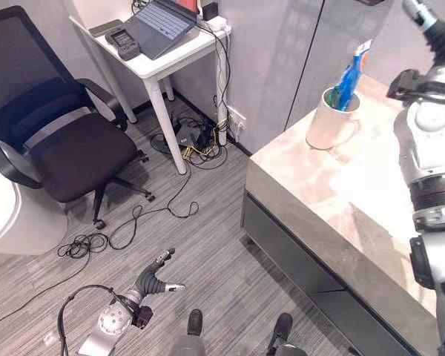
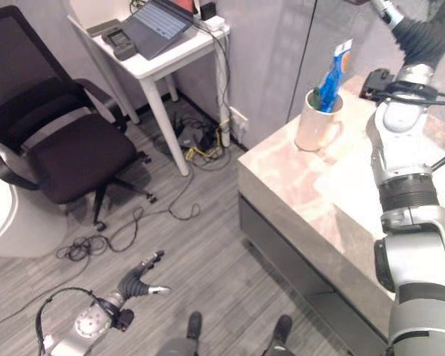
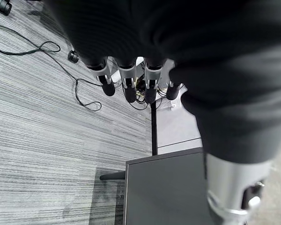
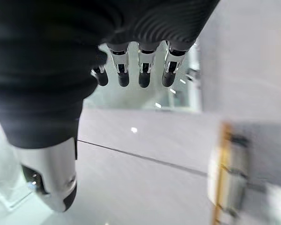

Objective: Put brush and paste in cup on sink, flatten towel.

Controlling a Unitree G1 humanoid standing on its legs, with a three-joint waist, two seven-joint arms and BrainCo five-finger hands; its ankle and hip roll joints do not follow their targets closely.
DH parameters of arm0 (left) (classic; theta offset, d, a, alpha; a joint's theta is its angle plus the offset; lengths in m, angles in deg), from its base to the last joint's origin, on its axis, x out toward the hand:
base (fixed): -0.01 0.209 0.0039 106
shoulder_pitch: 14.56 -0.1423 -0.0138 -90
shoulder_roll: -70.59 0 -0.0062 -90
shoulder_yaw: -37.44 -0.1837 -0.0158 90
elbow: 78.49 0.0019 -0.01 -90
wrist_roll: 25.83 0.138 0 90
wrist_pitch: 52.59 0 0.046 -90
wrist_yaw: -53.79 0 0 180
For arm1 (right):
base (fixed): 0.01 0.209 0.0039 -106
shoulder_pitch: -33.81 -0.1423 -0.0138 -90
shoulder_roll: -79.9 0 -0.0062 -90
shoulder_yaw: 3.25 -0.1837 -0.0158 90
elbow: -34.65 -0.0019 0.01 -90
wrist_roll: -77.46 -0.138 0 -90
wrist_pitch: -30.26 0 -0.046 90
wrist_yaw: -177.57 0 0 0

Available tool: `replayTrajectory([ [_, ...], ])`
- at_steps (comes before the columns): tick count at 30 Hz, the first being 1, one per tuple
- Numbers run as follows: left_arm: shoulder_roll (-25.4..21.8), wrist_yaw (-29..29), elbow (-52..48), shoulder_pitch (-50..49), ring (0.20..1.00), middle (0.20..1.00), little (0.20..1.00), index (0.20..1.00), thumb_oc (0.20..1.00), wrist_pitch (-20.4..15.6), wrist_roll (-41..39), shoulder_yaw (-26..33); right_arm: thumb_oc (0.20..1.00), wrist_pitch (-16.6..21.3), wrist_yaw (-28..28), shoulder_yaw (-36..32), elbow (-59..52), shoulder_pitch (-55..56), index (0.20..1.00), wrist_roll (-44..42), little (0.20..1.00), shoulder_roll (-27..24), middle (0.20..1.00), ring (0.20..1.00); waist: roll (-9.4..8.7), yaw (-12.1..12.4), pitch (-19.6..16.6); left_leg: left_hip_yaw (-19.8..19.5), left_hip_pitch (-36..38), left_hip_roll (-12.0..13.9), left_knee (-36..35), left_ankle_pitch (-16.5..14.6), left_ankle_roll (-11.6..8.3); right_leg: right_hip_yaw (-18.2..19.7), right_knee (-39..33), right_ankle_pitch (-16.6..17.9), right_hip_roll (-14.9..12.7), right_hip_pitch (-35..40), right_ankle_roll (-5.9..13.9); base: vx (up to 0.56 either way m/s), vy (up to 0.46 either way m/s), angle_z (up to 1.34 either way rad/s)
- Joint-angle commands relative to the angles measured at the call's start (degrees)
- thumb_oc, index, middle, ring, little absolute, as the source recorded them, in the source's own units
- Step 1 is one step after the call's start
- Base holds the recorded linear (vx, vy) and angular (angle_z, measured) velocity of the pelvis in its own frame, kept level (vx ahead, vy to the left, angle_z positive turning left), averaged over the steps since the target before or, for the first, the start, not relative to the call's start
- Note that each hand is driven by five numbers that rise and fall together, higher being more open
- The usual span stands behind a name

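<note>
A cream cup [image 1: 332, 119] stands near the far left corner of the marble counter [image 1: 334, 200]. A blue paste tube [image 1: 350, 78] sticks up out of it; I cannot make out a brush beside it. My left hand [image 1: 159, 278] hangs low over the grey floor, left of the counter, with its fingers [image 3: 126, 84] straight and holding nothing. My right arm rises along the right side, beyond the cup. In the right wrist view the right hand's fingers [image 4: 140, 70] are relaxed and empty, facing a pale wall panel.
A dark cabinet front [image 1: 297, 259] runs under the counter. A black office chair [image 1: 59, 141] and a white desk [image 1: 163, 63] with a laptop [image 1: 159, 26] stand at the left. Cables [image 1: 193, 141] lie on the floor by the desk leg.
</note>
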Motion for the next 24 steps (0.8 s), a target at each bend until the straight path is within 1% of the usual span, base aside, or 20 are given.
replayTrajectory([
  [1,-3.2,-0.9,-0.3,1.3,1.0,1.0,1.0,1.0,1.0,-1.7,3.4,-2.4,1.0,1.3,-5.0,-2.4,-3.9,-1.2,1.0,6.5,1.0,-4.0,1.0,1.0,-3.88,0.5,-1.2,-0.1,0.2,-0.5,0.0,-1.3,-0.77,1.9,-0.1,-2.8,-2.0,6.1,3.98,-0.05,0.049,-0.02],
  [3,-2.8,-1.4,1.1,1.3,1.0,1.0,1.0,1.0,1.0,-1.9,4.9,-2.5,1.0,1.1,-6.8,-5.4,-9.2,2.8,1.0,10.5,1.0,-4.8,1.0,1.0,-4.13,0.1,-1.5,0.4,-0.1,-0.6,0.0,-1.2,-0.69,2.3,-0.1,-2.4,-2.1,5.4,4.16,-0.05,0.054,-0.07],
  [4,-2.6,-1.5,1.0,1.3,1.0,1.0,1.0,1.0,1.0,-2.0,5.3,-2.3,1.0,1.3,-6.9,-6.4,-11.2,4.4,1.0,11.5,1.0,-5.5,1.0,1.0,-4.15,-0.4,-1.4,0.6,-0.2,-0.6,0.0,-1.2,-0.68,2.4,-0.1,-2.2,-2.1,5.2,4.28,-0.03,0.035,-0.07],
  [6,-2.4,-1.6,0.8,1.0,1.0,1.0,1.0,1.0,1.0,-2.0,5.5,-2.1,1.0,1.5,-7.2,-7.7,-13.4,6.5,1.0,12.3,1.0,-5.3,1.0,1.0,-4.14,-0.6,-1.4,0.8,-0.3,-0.7,0.0,-1.3,-0.63,2.5,-0.1,-2.1,-2.2,5.1,4.34,-0.03,0.037,-0.03],
  [7,-2.1,-1.6,0.8,0.5,1.0,1.0,1.0,1.0,1.0,-1.7,5.6,-1.5,1.0,1.5,-7.5,-9.8,-16.3,9.8,1.0,13.6,1.0,-4.9,1.0,1.0,-4.34,-0.7,-1.4,0.9,-0.3,-0.7,0.0,-1.3,-0.55,2.6,-0.1,-2.0,-2.3,5.0,4.38,-0.05,0.063,-0.04],
  [8,-1.2,-1.3,0.7,-0.2,1.0,1.0,1.0,1.0,1.0,-1.6,4.8,0.2,1.0,1.6,-7.0,-12.2,-20.1,14.9,1.0,15.5,1.0,-5.4,1.0,1.0,-4.32,-1.6,-1.2,1.1,-0.2,-0.8,0.0,-1.4,-0.46,2.8,-0.1,-1.8,-2.4,4.9,4.48,-0.04,0.047,-0.05],
  [9,-1.6,-1.2,0.5,-0.4,1.0,1.0,1.0,1.0,1.0,-1.5,4.8,0.0,1.0,1.3,-6.9,-13.3,-21.2,16.3,1.0,15.7,1.0,-5.1,1.0,1.0,-4.57,-1.4,-1.4,1.1,-0.2,-0.8,0.0,-1.4,-0.44,2.7,-0.1,-1.8,-2.4,5.0,4.5,-0.03,0.07,-0.04],
  [10,-0.8,-1.1,-0.2,-1.4,1.0,1.0,1.0,1.0,1.0,-1.6,5.0,2.3,1.0,1.4,-6.3,-16.6,-25.5,22.8,1.0,18.9,1.0,-6.1,1.0,1.0,-4.44,-2.6,-1.2,1.2,0.0,-1.0,0.0,-1.6,-0.32,2.9,-0.1,-1.5,-2.7,5.0,4.69,-0.02,0.061,-0.02],
  [12,-1.0,-0.6,-0.6,-2.8,1.0,1.0,1.0,1.0,1.0,-1.6,5.7,3.8,1.0,1.1,-6.2,-22.6,-30.7,32.2,1.0,22.5,1.0,-6.2,1.0,1.0,-4.85,-3.3,-1.5,1.2,0.3,-1.2,0.0,-1.8,-0.08,2.8,-0.1,-1.5,-3.1,5.5,4.9,-0.01,0.071,-0.06],
  [15,-0.4,-0.5,-0.7,-4.6,1.0,1.0,1.0,1.0,1.0,-1.8,7.0,7.1,1.0,0.3,-6.6,-30.7,-36.6,43.8,1.0,28.7,1.0,-5.8,1.0,1.0,-4.99,-5.0,-1.7,1.6,1.0,-1.7,0.0,-2.3,0.4,3.1,-0.1,-1.1,-3.6,5.8,5.29,0.01,0.064,-0.04],
  [16,-0.7,-0.4,-0.8,-4.6,1.0,1.0,1.0,1.0,1.0,-1.8,7.1,6.7,1.0,0.2,-6.5,-31.8,-37.6,45.2,1.0,28.9,1.0,-5.2,1.0,1.0,-5.19,-4.6,-1.9,1.6,1.1,-1.7,0.0,-2.3,0.45,3.1,-0.1,-1.1,-3.7,5.9,5.34,0.01,0.074,-0.07],
  [17,0.0,-0.3,-0.7,-5.4,1.0,1.0,1.0,1.0,1.0,-1.9,8.2,8.3,1.0,0.1,-6.8,-36.1,-39.4,50.5,1.0,30.5,1.0,-3.8,1.0,1.0,-5.4,-5.9,-2.1,2.1,1.9,-2.1,0.0,-2.9,0.94,3.8,-0.1,-0.9,-3.9,6.0,5.4,0.01,0.076,-0.15],
  [18,0.2,-0.3,-0.7,-5.5,1.0,1.0,1.0,1.0,1.0,-1.8,8.5,8.7,1.0,-0.2,-7.6,-37.7,-39.6,52.4,1.0,31.4,1.0,-2.9,1.0,1.0,-5.62,-6.3,-2.3,2.4,2.3,-2.4,0.0,-3.2,1.29,4.2,-0.1,-0.8,-4.1,6.1,5.47,0.01,0.077,-0.19],
  [19,0.2,-0.3,-0.7,-5.6,1.0,1.0,1.0,1.0,1.0,-1.9,8.5,8.6,1.0,-0.2,-7.7,-37.9,-39.9,52.8,1.0,31.5,1.0,-2.7,1.0,1.0,-5.73,-6.2,-2.2,2.5,2.5,-2.4,0.0,-3.3,1.36,4.3,-0.1,-0.8,-4.2,6.2,5.52,0.01,0.103,-0.27],
  [20,0.7,-0.7,-1.1,-6.2,1.0,1.0,1.0,1.0,1.0,-2.1,9.4,9.4,1.0,0.5,-8.0,-40.4,-40.5,56.1,1.0,31.0,1.0,1.2,1.0,1.0,-5.75,-7.4,-2.2,3.1,3.5,-3.0,0.0,-3.9,2.11,5.2,-0.1,-0.4,-4.5,6.4,5.54,0.01,0.126,-0.26],
  [21,1.2,-0.7,-1.2,-6.3,1.0,1.0,1.0,1.0,1.0,-1.9,10.1,9.6,1.0,0.4,-8.2,-41.4,-39.8,57.7,1.0,30.2,1.0,3.9,1.0,1.0,-5.82,-8.0,-2.1,3.7,4.4,-3.5,0.0,-4.4,2.67,5.8,-0.1,-0.2,-4.8,6.5,5.62,0.01,0.128,-0.23],
  [22,1.1,-0.7,-1.2,-6.4,1.0,1.0,1.0,1.0,1.0,-1.9,10.3,9.6,1.0,0.4,-8.1,-41.5,-40.0,58.0,1.0,30.2,1.0,4.2,1.0,1.0,-6.01,-7.8,-2.0,3.8,4.6,-3.5,0.0,-4.5,2.78,5.9,-0.1,-0.2,-4.9,6.7,5.7,0.01,0.141,-0.13],
  [23,2.0,-0.9,-1.0,-6.9,1.0,1.0,1.0,1.0,1.0,-2.0,10.7,10.1,1.0,0.4,-8.2,-42.3,-39.3,60.1,1.0,30.0,1.0,6.8,1.0,1.0,-5.89,-8.7,-1.9,4.3,5.6,-4.2,0.0,-5.1,3.43,6.8,-0.1,0.2,-5.3,6.6,5.89,0.01,0.148,-0.18],
  [24,2.5,-1.1,-0.8,-7.2,1.0,1.0,1.0,1.0,1.0,-2.2,10.9,10.4,1.0,0.1,-8.5,-42.6,-38.7,61.8,1.0,30.6,1.0,8.1,1.0,1.0,-5.93,-9.0,-1.8,5.0,6.3,-4.7,0.0,-5.4,3.86,7.6,-0.1,0.8,-5.7,6.5,6.17,-0.01,0.189,-0.43],
])
